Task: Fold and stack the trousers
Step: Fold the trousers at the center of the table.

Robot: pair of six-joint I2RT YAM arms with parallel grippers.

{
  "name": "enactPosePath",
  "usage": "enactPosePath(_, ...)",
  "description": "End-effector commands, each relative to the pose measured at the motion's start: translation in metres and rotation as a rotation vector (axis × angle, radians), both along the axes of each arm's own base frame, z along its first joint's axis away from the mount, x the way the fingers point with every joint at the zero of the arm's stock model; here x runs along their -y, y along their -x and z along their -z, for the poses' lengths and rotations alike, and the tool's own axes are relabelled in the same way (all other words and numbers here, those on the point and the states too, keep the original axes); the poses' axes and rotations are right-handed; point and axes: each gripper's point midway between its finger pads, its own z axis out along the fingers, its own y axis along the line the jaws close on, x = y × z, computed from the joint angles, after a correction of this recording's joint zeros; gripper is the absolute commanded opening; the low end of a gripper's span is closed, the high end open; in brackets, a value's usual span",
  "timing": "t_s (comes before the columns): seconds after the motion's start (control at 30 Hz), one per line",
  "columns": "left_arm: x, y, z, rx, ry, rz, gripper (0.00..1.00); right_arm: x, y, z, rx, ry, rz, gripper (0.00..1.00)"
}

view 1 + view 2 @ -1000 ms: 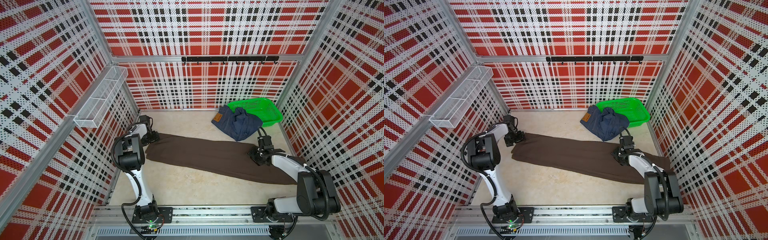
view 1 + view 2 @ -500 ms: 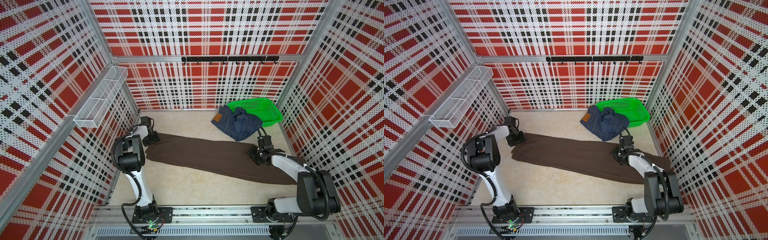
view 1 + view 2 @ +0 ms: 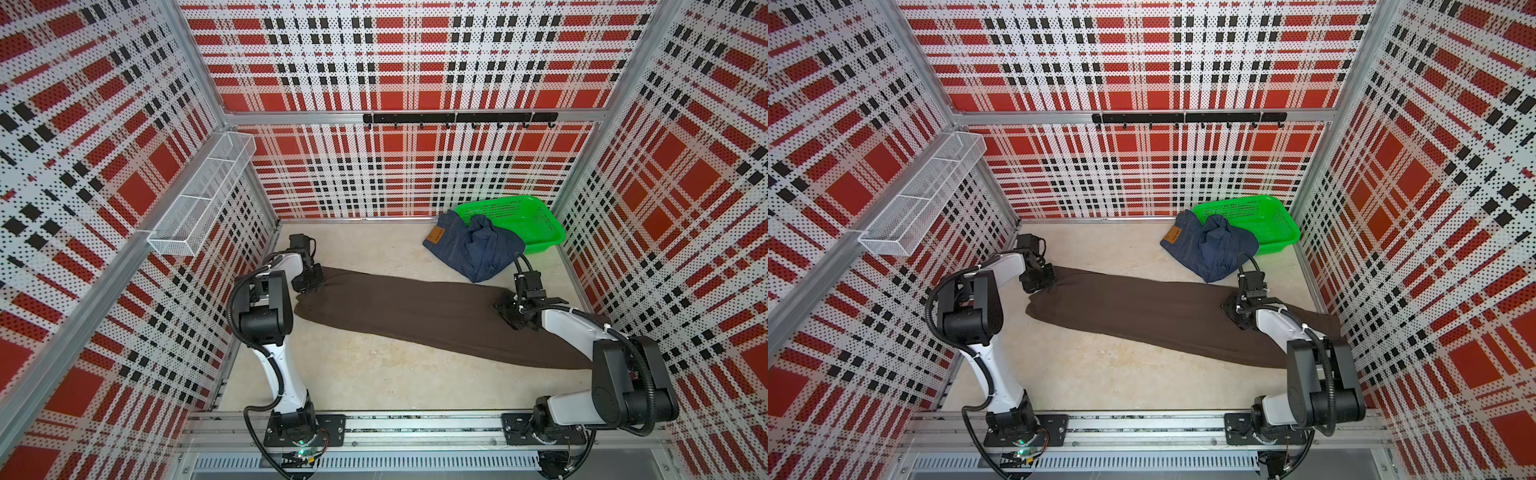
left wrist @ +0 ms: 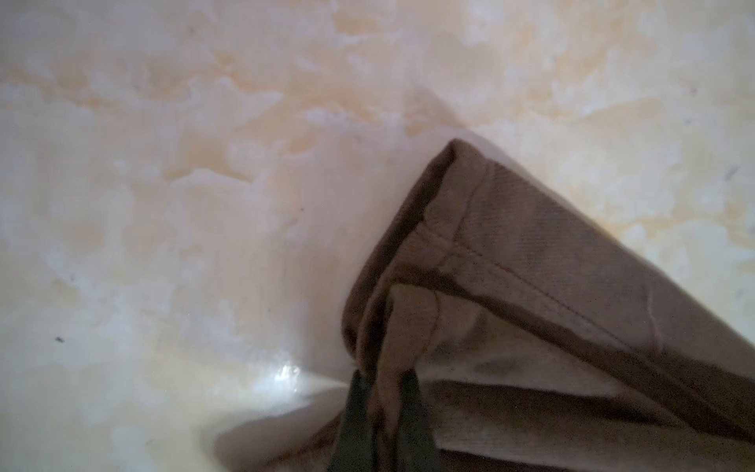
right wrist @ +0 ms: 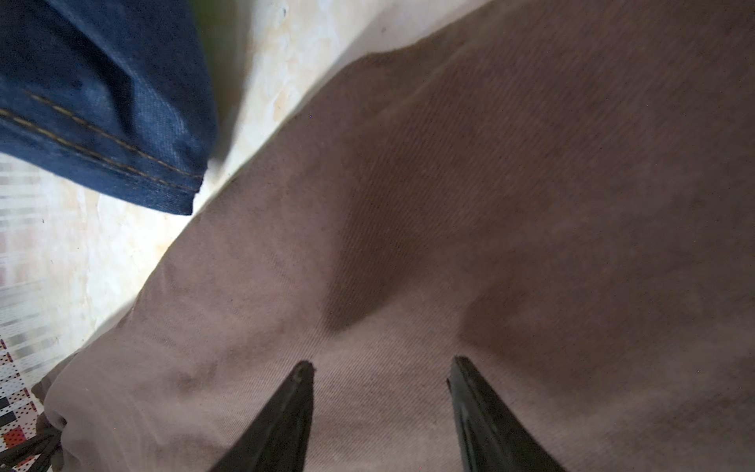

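Note:
The dark brown trousers lie stretched out flat across the floor from left to right. My left gripper is at their left end, shut on a hemmed corner of the brown fabric, which bunches up between the fingers. Over their right part, my right gripper is open, fingertips down on the brown cloth with nothing pinched. The blue denim trousers lie crumpled at the back right, tan patch showing.
A green basket stands in the back right corner, the denim partly draped over its front rim. A white wire shelf hangs on the left wall. A black hook rail runs along the back wall.
My left gripper has closed on the left corner of the brown trousers, shifting slightly toward the cloth. The right arm and the denim trousers have stayed put, but the left end of the brown trousers has been pushed slightly to the right.

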Motion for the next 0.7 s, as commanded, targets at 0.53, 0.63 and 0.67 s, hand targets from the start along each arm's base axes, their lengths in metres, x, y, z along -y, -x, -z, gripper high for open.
enactPosePath(0.53,-0.114,-0.024,-0.128,0.246,-0.174,-0.305,0.00,-0.013,-0.011,-0.025,0.038,0.019,-0.053,0.61)
enactPosePath(0.63,-0.105,-0.030,-0.129,0.254,-0.150,-0.275,0.00,-0.014,-0.011,-0.022,0.032,0.021,-0.052,0.60)
enactPosePath(0.67,-0.099,-0.032,-0.128,0.255,-0.142,-0.259,0.00,-0.014,-0.011,-0.021,0.027,0.021,-0.052,0.59)
